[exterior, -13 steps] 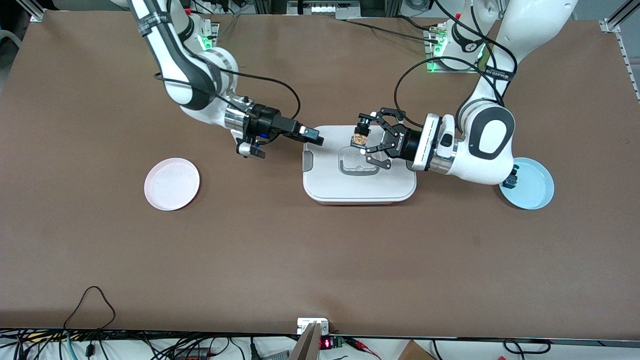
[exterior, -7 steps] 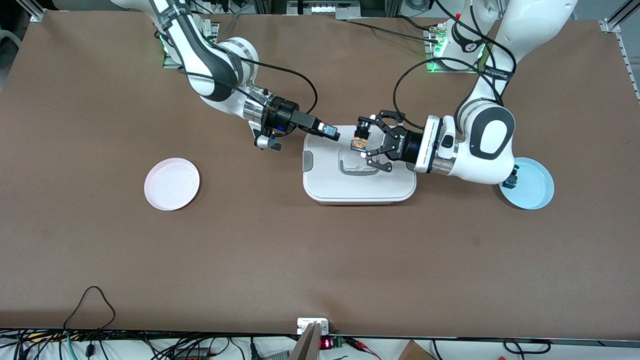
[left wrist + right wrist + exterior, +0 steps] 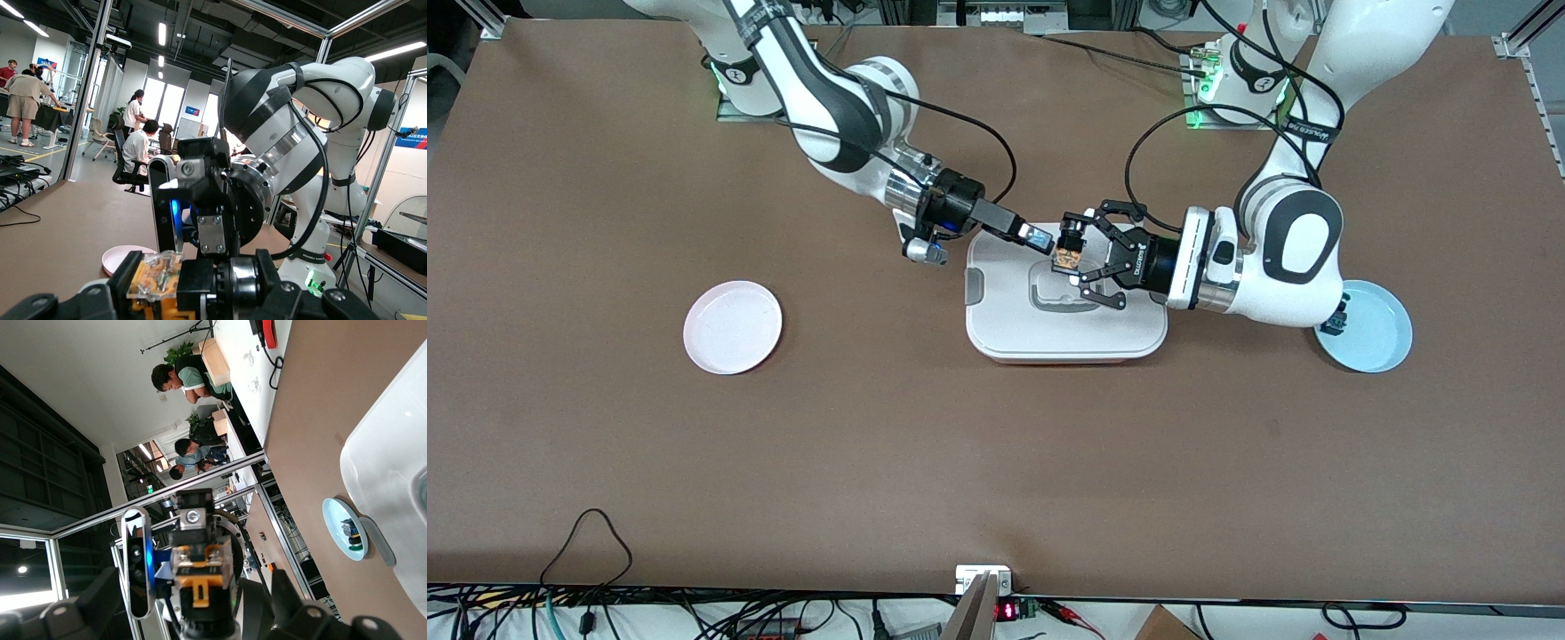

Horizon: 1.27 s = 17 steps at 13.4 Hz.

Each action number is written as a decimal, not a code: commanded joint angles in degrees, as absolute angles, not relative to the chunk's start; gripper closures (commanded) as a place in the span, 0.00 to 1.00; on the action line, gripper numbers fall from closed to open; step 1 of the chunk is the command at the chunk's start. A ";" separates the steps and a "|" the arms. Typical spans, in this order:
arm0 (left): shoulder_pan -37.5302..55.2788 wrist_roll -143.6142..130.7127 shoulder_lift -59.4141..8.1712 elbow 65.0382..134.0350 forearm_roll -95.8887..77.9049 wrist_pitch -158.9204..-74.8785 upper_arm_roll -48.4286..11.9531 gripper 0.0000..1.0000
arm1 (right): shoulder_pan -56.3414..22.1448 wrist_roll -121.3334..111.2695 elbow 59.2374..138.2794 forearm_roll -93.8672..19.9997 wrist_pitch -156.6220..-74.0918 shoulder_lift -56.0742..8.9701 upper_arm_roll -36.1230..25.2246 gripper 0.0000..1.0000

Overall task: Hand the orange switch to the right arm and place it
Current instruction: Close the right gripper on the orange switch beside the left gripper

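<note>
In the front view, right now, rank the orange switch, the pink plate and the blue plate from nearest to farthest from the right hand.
1. Orange switch: in the left hand, just off the right hand, over the white box.
2. Pink plate: toward the right arm's end.
3. Blue plate: toward the left arm's end.

White lidded box (image 3: 1065,331) under both grippers; pink plate (image 3: 733,327) and blue plate (image 3: 1375,327) well off on brown table (image 3: 996,462).
</note>
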<state>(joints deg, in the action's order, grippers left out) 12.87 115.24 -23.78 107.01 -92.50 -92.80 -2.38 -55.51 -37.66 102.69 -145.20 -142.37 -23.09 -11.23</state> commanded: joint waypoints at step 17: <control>13.98 117.07 -23.03 108.11 -94.75 -94.22 -2.20 0.00 | -56.25 -38.85 98.53 -148.01 -144.49 -25.66 -11.95 1.00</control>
<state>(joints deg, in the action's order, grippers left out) 13.45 115.01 -23.78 107.09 -92.75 -93.52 -2.43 -56.03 -38.26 99.91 -145.19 -143.71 -25.41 -11.35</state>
